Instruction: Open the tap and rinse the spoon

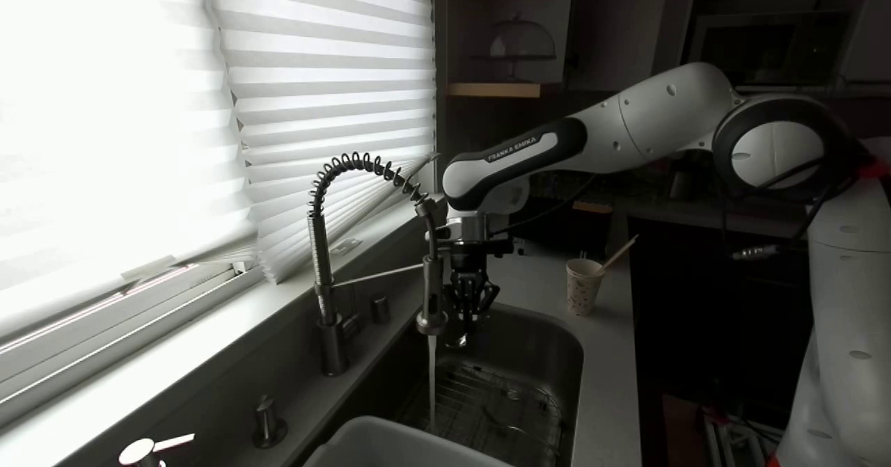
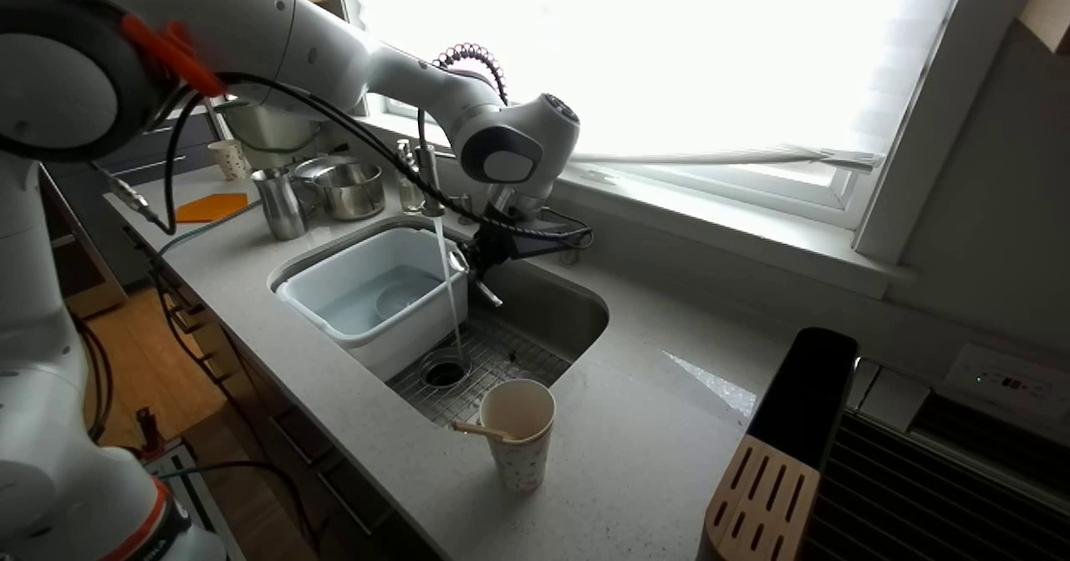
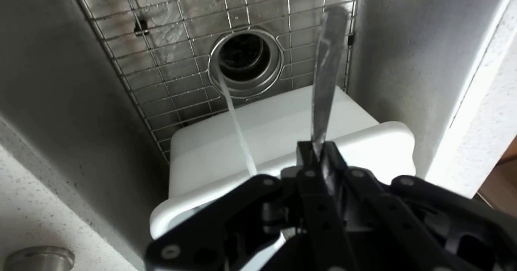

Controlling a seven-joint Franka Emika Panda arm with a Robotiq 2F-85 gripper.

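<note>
Water (image 1: 432, 376) pours from the sprayer head of the tall spring-necked tap (image 1: 431, 300) into the sink. Close to that head, my gripper (image 1: 470, 314) hangs over the basin, shut on the spoon (image 2: 458, 262). The shiny bowl end sticks out on the stream's side in an exterior view, and the handle points down the opposite way. In the wrist view, the handle of the spoon (image 3: 328, 69) rises from between the gripper's (image 3: 318, 149) fingertips. The stream (image 3: 238, 129) runs to the left of it; in an exterior view a gap separates stream and spoon. The gripped part is hidden.
A white tub (image 2: 410, 339) holding water fills part of the sink (image 2: 598, 318), beside a wire rack (image 3: 169, 77) and drain (image 3: 245, 61). On the counter stand a paper cup (image 2: 518, 436) with a wooden stick, metal pots (image 2: 351, 193) and a tall dark block (image 2: 777, 461).
</note>
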